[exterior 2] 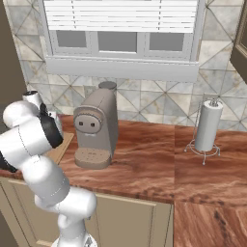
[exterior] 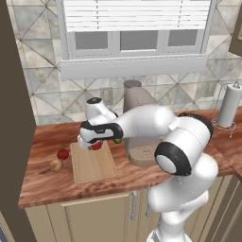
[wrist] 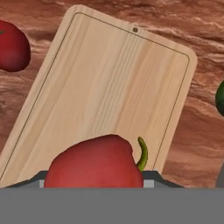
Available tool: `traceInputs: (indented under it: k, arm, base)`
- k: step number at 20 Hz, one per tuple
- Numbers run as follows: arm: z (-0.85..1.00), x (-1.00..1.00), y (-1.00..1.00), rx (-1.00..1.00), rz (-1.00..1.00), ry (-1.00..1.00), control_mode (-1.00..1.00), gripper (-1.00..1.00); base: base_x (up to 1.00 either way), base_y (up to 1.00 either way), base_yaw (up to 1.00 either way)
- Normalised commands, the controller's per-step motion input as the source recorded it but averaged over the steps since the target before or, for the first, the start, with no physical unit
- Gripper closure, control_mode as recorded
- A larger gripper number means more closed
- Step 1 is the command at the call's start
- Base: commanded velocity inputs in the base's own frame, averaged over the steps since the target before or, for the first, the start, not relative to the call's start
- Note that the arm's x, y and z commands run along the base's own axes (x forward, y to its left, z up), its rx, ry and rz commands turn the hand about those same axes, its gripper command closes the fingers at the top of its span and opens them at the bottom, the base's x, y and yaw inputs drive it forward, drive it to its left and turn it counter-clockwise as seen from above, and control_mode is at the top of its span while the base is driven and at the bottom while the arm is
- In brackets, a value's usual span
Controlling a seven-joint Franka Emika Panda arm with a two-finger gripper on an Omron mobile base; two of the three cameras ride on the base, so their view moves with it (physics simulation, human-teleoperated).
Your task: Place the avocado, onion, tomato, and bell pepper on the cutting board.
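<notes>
The reddish wood bench (exterior: 142, 177) runs along the tiled wall under a window with white blinds (exterior: 137, 14). A grey-beige coffee machine (exterior 2: 96, 128) stands on it near the middle, and a paper towel roll (exterior 2: 208, 126) on a wire holder stands well apart to the right.

The light-wood cutting board (exterior: 94, 165) lies flat on the bench to the left of the coffee machine; in the hand view its surface is bare, with a small hole near one short edge.

The robot's hand (exterior: 92, 144) hangs over the far end of the board, closed on a red bell pepper (wrist: 94, 164) with a curved green stem; the pepper is held above the wood, not resting on it.

The tomato (exterior: 63, 153) sits on the bench just beside the board's left edge. The onion (exterior: 56, 165), tan and round, lies on the bench near the tomato, slightly nearer the front edge. The avocado (exterior: 117, 140) shows as a small green shape off the board's right side, beside the arm, on the bench.
</notes>
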Motion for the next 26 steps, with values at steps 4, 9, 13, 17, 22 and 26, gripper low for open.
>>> traceInputs:
  k: [4,9,13,17,22,26]
  arm:
    - [-0.10,0.32,0.17,0.01,-0.02,0.01,-1.00,1.00]
    - [-0.10,0.29,0.25,0.00,-0.06,0.00,-1.00,1.00]
    - [-0.15,0.14,0.24,0.00,-0.08,0.00,-1.00,1.00]
    - [-0.25,0.16,0.10,0.00,-0.07,0.01,-1.00,1.00]
    - [-0.37,0.19,0.00,0.00,-0.04,0.00,-1.00,1.00]
    - [-0.37,0.16,0.00,0.00,-0.04,0.00,-1.00,1.00]
  base:
    - [0.00,0.00,0.00]
    - [0.00,0.00,0.00]
    - [0.00,0.00,0.00]
    - [0.00,0.00,0.00]
    - [0.00,0.00,0.00]
    - [0.00,0.00,0.00]
